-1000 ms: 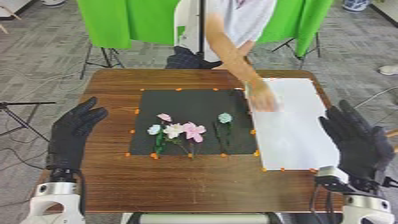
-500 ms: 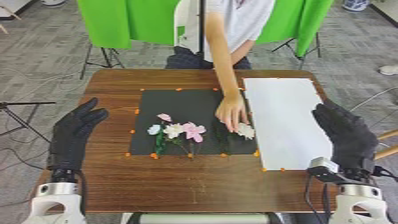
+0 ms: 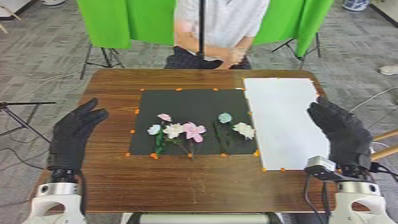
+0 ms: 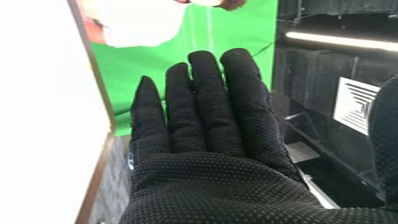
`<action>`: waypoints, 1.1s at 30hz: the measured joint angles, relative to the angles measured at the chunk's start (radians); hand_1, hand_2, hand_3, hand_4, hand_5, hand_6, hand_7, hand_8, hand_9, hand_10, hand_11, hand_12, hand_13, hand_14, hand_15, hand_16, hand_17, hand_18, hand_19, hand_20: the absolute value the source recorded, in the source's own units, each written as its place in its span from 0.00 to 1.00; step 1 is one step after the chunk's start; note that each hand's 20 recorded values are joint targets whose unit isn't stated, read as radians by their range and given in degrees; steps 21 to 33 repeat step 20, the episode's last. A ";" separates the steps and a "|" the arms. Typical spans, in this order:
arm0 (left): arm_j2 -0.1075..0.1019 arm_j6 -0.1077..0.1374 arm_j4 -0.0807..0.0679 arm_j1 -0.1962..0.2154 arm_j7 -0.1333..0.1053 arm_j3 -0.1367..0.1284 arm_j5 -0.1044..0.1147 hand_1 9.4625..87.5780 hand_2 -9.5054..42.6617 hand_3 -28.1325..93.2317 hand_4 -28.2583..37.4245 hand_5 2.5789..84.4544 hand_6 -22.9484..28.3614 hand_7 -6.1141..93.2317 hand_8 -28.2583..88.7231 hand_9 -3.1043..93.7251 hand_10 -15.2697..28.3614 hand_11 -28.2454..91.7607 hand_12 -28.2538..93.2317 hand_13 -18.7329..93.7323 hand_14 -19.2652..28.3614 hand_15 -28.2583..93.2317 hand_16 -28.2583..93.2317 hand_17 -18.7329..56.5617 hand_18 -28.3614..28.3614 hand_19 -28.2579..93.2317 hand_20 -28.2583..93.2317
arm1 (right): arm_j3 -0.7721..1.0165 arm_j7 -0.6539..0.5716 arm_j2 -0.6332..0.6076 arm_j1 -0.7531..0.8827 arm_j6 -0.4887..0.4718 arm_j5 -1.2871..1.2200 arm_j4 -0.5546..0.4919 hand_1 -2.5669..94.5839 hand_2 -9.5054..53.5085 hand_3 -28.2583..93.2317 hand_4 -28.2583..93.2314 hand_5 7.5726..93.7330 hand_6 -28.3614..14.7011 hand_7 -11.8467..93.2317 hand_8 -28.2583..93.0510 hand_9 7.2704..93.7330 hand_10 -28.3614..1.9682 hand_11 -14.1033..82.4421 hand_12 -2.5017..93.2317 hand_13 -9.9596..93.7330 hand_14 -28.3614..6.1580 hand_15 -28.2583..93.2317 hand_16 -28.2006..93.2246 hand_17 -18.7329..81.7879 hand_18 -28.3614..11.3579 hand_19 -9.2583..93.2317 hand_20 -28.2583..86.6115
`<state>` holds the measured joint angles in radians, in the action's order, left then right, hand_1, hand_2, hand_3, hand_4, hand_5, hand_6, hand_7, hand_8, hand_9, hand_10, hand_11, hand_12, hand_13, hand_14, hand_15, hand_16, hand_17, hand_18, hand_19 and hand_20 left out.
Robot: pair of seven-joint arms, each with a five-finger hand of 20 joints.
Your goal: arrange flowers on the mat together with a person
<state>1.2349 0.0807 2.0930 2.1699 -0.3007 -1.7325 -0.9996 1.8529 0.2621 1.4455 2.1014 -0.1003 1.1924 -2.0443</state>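
The flowers pointed their heads toward the far edge of the brown wooden surface (image 3: 187, 187), with thin dark-green stems trailing toward the black mat's (image 3: 188, 103) near edge: a small pink one (image 3: 164, 117), a pale blue one (image 3: 155, 129), a ruffled white one (image 3: 174, 131) and a broad-petalled pink one (image 3: 194, 131) clustered left of a rounded blue one (image 3: 225, 118) and a creamy one (image 3: 244, 131) near the mat's right edge. Beside it lay a smooth white sheet (image 3: 282, 120), long axis near to far. By the surface's left and right edges, the left hand (image 3: 71, 137) and the right hand (image 3: 345, 137), in textured black fabric, had empty fingers, the left's bent, the right's nearly straight.
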 measured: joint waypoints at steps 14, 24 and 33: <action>0.000 0.001 0.000 0.000 0.002 0.000 -0.002 0.17 0.22 0.78 0.06 0.55 0.52 0.18 0.19 0.53 0.70 0.40 0.34 0.51 0.78 0.39 0.23 0.36 0.72 0.33 0.37 | 0.008 -0.005 0.001 0.003 -0.026 0.000 0.001 0.12 0.11 0.86 0.08 0.52 0.56 0.21 0.16 0.51 0.44 0.21 0.13 0.46 0.51 0.35 0.26 0.42 0.44 0.10 0.48; 0.000 0.001 0.000 0.001 0.004 -0.001 -0.002 0.17 0.22 0.78 0.06 0.55 0.52 0.17 0.19 0.53 0.70 0.40 0.34 0.51 0.78 0.39 0.23 0.36 0.72 0.33 0.37 | 0.009 -0.008 0.001 0.005 -0.041 0.000 0.001 0.12 0.11 0.86 0.08 0.53 0.56 0.21 0.16 0.52 0.43 0.21 0.14 0.47 0.50 0.35 0.26 0.42 0.44 0.10 0.48; 0.000 0.001 0.000 0.001 0.004 -0.001 -0.002 0.17 0.22 0.78 0.06 0.55 0.52 0.17 0.19 0.53 0.70 0.40 0.34 0.51 0.78 0.39 0.23 0.36 0.72 0.33 0.37 | 0.009 -0.008 0.001 0.005 -0.041 0.000 0.001 0.12 0.11 0.86 0.08 0.53 0.56 0.21 0.16 0.52 0.43 0.21 0.14 0.47 0.50 0.35 0.26 0.42 0.44 0.10 0.48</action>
